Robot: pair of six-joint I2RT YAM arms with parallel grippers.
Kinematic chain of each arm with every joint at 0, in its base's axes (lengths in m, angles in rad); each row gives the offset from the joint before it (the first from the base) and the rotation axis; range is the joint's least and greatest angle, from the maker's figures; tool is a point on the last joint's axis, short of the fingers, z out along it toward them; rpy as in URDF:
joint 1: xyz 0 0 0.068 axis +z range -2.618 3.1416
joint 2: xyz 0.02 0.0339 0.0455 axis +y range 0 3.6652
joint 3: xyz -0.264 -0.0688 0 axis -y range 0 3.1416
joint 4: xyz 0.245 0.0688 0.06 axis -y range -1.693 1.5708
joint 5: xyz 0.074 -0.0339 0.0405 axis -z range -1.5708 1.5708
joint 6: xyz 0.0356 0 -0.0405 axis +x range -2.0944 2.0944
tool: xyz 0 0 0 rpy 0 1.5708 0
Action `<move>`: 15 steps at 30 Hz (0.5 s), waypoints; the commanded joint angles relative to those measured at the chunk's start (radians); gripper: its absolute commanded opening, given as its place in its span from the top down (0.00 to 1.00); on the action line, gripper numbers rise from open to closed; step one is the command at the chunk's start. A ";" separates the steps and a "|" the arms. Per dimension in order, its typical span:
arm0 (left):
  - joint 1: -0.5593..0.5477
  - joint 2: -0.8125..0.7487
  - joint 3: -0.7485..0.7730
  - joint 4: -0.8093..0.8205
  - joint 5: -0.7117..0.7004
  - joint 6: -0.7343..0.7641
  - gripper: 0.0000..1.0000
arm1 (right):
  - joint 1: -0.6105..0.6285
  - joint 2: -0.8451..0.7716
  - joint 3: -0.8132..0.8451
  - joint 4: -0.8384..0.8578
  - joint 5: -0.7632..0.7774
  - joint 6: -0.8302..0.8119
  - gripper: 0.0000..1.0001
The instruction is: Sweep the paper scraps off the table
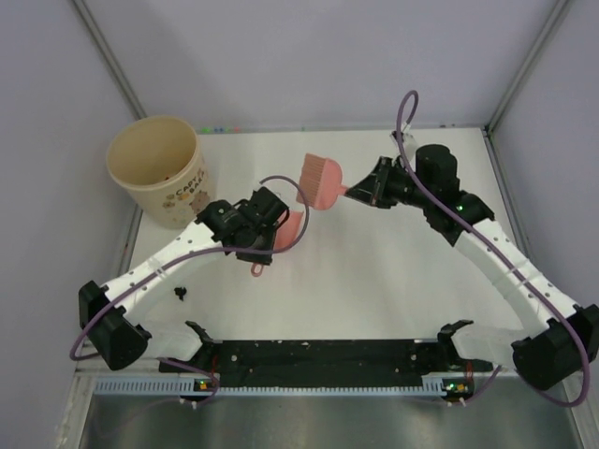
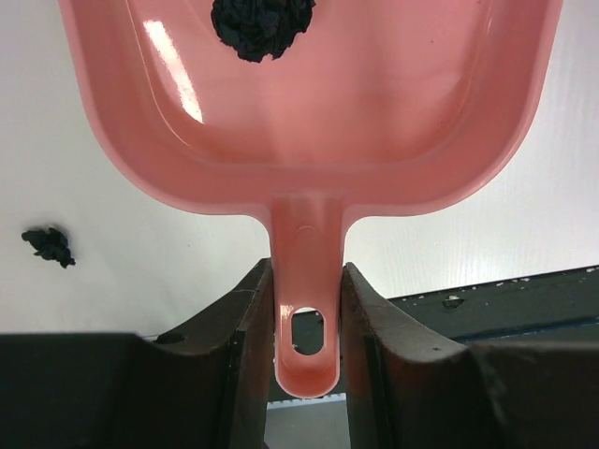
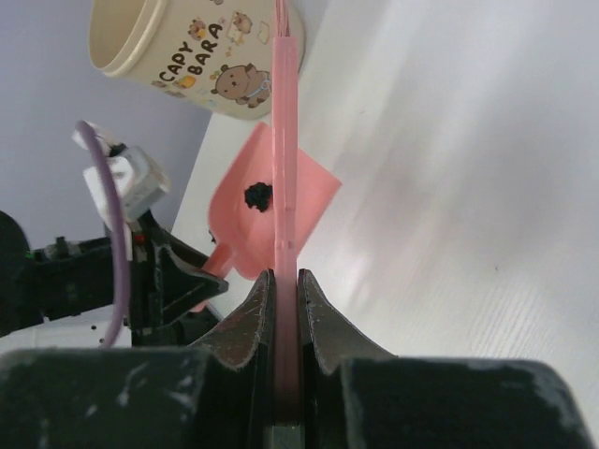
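1 scrap (image 2: 262, 23) is held in the pan (image 2: 393, 103) clamped by left jaws, brush (image 3: 285, 140) clamped by right jaws, 1 stray scrap (image 2: 49, 245) not yet swept off the bench (image 1: 374, 281).

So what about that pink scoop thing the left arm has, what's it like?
The dustpan is glossy pink plastic: a shallow tray with raised walls and a short handle with an oval hole. The left gripper clamps that handle from both sides. One black crumpled paper scrap lies inside it, away from the handle. The white table shows beneath it.
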 commanded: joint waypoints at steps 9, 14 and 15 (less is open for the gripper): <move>0.008 0.021 0.350 -0.203 -0.079 0.001 1.00 | 0.008 -0.241 -0.171 -0.097 0.193 0.057 1.00; 0.038 0.070 0.497 -0.269 -0.085 0.007 1.00 | 0.008 -0.271 -0.203 -0.114 0.194 0.089 1.00; 0.050 0.081 0.528 -0.280 -0.085 0.012 1.00 | 0.010 -0.269 -0.208 -0.117 0.190 0.097 1.00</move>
